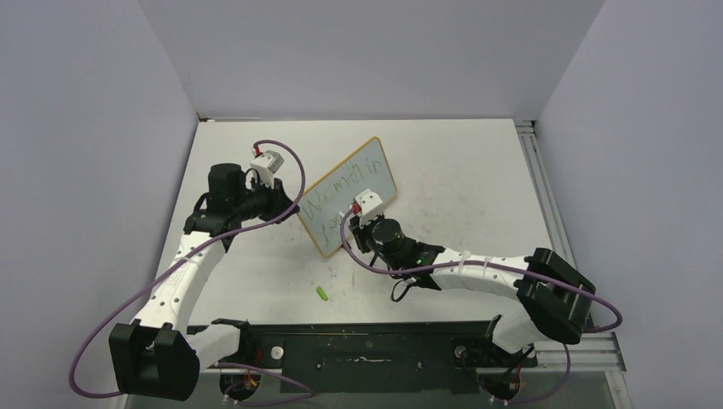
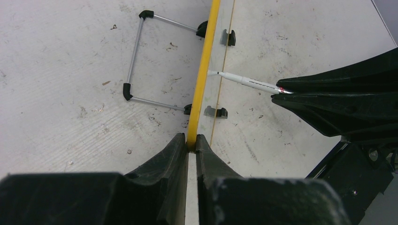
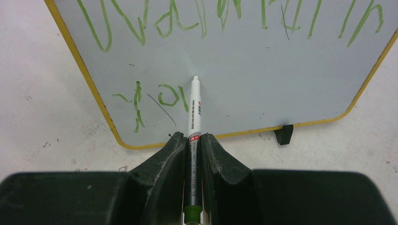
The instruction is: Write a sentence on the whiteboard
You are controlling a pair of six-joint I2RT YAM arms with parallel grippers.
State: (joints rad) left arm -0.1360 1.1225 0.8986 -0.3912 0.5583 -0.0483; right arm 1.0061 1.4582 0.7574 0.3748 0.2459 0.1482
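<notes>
Pinching the marker [image 3: 194, 112] in my right jaws, tip against the whiteboard [image 3: 263, 79] straight ahead, left jaws clamped on its frame, I'd press lightly & continue the sentence [image 3: 137, 105] rt of the tip.

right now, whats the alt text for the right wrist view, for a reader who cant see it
The right claw is shut on a white marker, its tip at the whiteboard just right of the short second line of the green sentence. A fuller first line runs across the top, and the yellow-framed board stands on a scuffed white table.
</notes>
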